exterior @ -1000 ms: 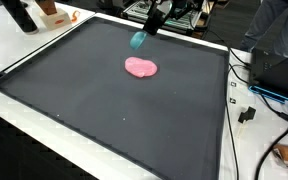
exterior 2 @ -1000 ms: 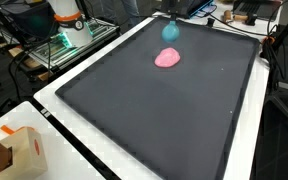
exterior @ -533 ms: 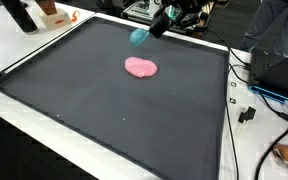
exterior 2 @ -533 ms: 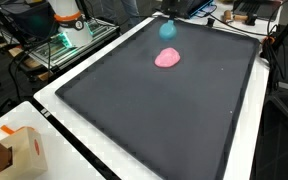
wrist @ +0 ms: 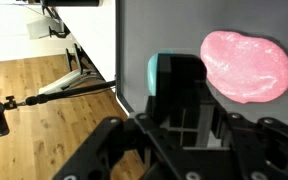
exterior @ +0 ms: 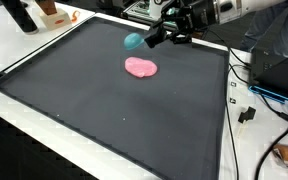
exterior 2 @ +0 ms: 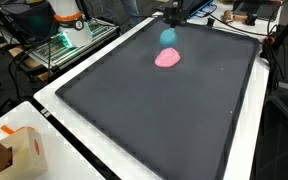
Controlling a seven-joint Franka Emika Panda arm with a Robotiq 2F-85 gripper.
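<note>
A teal object [exterior 2: 168, 36] hangs beside the pink blob [exterior 2: 167, 58].

In the wrist view the gripper [wrist: 184, 88] hides most of the teal object [wrist: 156, 72]; we see only its left strip. We cannot tell its shape, and the bottom edge cuts off the gripper's base.

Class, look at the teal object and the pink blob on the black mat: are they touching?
Apart. In an exterior view, a strip of black mat shows between the teal object and the pink blob.
</note>
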